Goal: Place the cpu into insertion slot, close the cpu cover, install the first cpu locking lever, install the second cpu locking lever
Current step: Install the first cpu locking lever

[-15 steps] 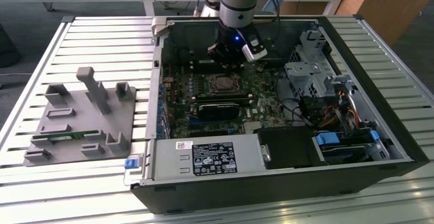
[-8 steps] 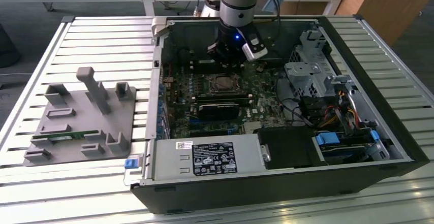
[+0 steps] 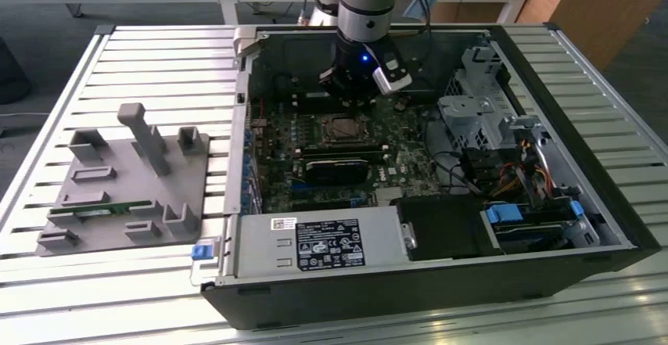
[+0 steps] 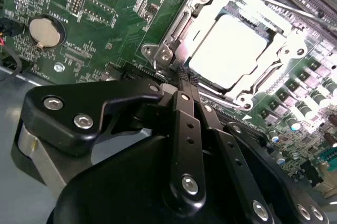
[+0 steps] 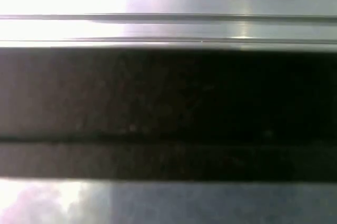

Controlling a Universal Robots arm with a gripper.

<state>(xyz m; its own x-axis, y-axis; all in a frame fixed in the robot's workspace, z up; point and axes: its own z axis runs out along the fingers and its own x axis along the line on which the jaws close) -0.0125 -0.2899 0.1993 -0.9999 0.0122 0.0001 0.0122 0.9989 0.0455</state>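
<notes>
With the cpu [image 4: 227,50] already seated in the insertion slot [image 4: 176,23] under the cpu cover [image 4: 274,55], my claw [image 4: 184,79], fingers pinched together and empty, hovers beside the socket's corner, where a careless descent could scrape the green motherboard [image 4: 121,8].

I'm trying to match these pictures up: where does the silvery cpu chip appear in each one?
Exterior view: the cpu sits mid-picture on the green motherboard, just below the end effector.
Second wrist view: the cpu lies upper right, framed by the cpu cover.
First wrist view: not in it.
Shared landmark: the green motherboard.
</notes>
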